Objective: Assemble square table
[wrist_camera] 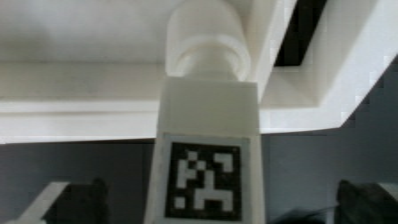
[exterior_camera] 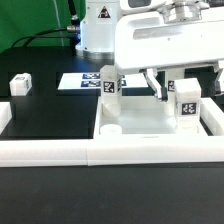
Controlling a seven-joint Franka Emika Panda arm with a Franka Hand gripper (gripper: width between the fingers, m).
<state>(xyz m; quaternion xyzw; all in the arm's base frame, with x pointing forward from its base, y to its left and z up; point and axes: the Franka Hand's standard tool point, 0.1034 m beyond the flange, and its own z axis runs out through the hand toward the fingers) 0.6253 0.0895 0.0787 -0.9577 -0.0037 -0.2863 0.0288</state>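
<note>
Near the black table's edge at the exterior view's left sits 1 loose leg (exterior_camera: 20,84), short, white and blocky. Next comes the flat marker board (exterior_camera: 82,81). The square tabletop (exterior_camera: 150,122), a smooth white plastic slab, carries 3 upright legs: a corner leg (exterior_camera: 108,82) at its far left corner, another at its far right corner and a tagged right leg (exterior_camera: 187,101) near its right edge. The pincer (wrist_camera: 217,203) straddles that right leg, jaws wide, dark fingertips (wrist_camera: 68,203) clear of it.
</note>
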